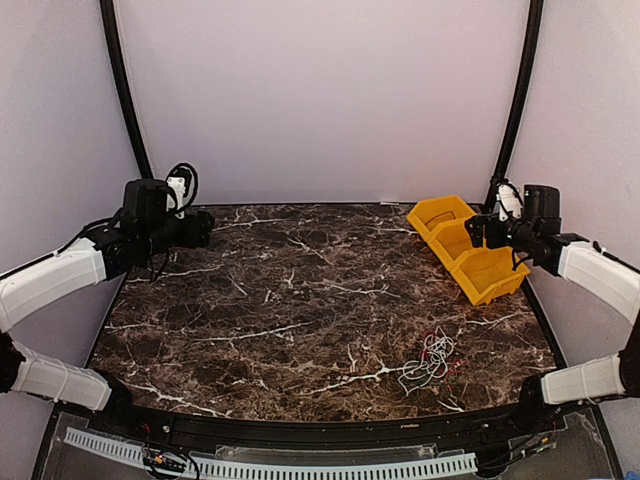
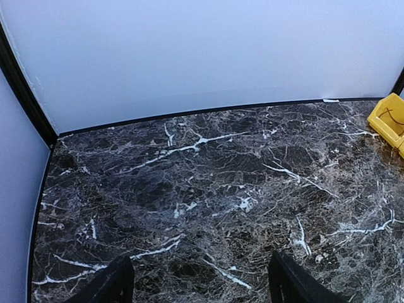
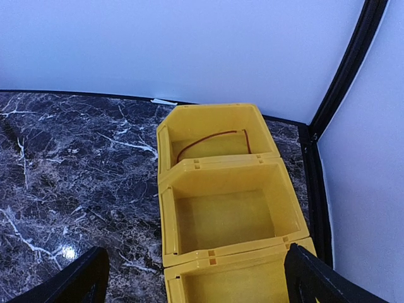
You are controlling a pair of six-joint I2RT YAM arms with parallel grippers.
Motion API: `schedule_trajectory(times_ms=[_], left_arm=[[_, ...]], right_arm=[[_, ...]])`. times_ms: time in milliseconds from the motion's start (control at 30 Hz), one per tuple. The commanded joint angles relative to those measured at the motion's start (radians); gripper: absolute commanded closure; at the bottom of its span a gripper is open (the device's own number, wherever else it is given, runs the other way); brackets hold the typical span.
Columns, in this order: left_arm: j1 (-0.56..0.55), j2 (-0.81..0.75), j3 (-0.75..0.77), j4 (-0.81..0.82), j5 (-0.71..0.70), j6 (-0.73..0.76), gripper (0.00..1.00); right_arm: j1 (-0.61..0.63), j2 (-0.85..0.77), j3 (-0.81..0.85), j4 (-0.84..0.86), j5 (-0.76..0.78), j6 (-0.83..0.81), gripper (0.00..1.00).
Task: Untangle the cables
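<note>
Biggest thing first: the dark marble table (image 1: 300, 300). Its far R corner holds a row of yellow bins (image 1: 468, 250), compartments in a line. In the R wrist view the farthest one has a thin red-brown strand (image 3: 211, 140) lying curved on its floor, prob. a wire but too thin to be sure, and the middle one is bare. Both arms sit high and back, L arm (image 1: 60, 275) over the far L corner, R arm (image 1: 600, 275) by the bins. L gripper (image 2: 202, 283) has its fingers spread wide w/ nothing btwn them, only marble below. R gripper (image 3: 199, 281) is likewise spread wide and holds nothing, hovering above the bins. Your cables (image 1: 430, 358) lie on the table near the front R edge, well apart from both grippers and nearer the R arm's base. They're a small loose heap: white loops (image 1: 420, 372) most visible, a red loop (image 1: 441, 338) peeking out at the far side, any black one hard to pick out vs. the marble. Expect them v. light, limp and thin, so pulling one alone will likely drag the whole heap, and a strand may slip from the pads. I'd pin the heap w/ one gripper and take an outer white loop w/ the other, where it stands clear of the rest.
</note>
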Motion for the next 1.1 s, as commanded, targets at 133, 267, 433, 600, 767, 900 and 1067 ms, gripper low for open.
schedule_trajectory(times_ms=[133, 267, 433, 600, 767, 900, 1067], left_arm=[[0.024, 0.028, -0.065, 0.14, 0.246, -0.01, 0.38], [0.023, 0.058, -0.06, 0.154, 0.372, -0.026, 0.5], [0.004, 0.098, -0.046, 0.16, 0.48, -0.055, 0.5], [-0.033, 0.117, -0.037, 0.153, 0.542, -0.057, 0.43], [-0.055, 0.121, -0.03, 0.147, 0.563, -0.053, 0.39], [-0.062, 0.125, -0.024, 0.141, 0.572, -0.047, 0.32], [-0.066, 0.121, -0.021, 0.14, 0.588, -0.041, 0.24]], right_arm=[[-0.052, -0.02, -0.065, 0.107, -0.241, -0.112, 0.02], [-0.045, 0.016, 0.001, 0.047, -0.294, -0.147, 0.04], [0.018, 0.101, 0.134, -0.076, -0.233, -0.216, 0.1], [0.063, 0.24, 0.275, -0.202, -0.198, -0.238, 0.23], [0.08, 0.422, 0.42, -0.324, -0.172, -0.225, 0.37], [0.086, 0.561, 0.526, -0.389, -0.144, -0.213, 0.45], [0.088, 0.711, 0.629, -0.444, -0.103, -0.181, 0.47]])
